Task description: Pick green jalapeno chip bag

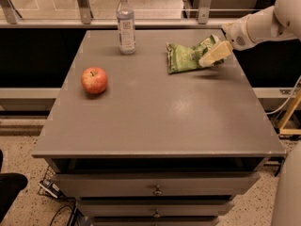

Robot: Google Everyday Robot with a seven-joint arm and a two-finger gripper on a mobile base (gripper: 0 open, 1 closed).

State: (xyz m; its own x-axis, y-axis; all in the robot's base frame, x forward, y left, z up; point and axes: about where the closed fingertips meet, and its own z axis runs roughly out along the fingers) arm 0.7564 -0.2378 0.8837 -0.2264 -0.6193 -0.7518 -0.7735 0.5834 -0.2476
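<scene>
Camera view gives me the wrinkly green foil jalapeno chip bag [185,59] lying at the far right of the flat grey tabletop [155,117]. Its right end is turned up against the robot's cream-coloured gripper [215,54]. The gripper reaches in from the right on a white arm and overlaps that end of the bag. I can't make out whether it has hold of the bag. A clear plastic water bottle [125,25] stands upright to the bag's left near the far edge. A round red apple [94,80] sits well apart on the left side.
</scene>
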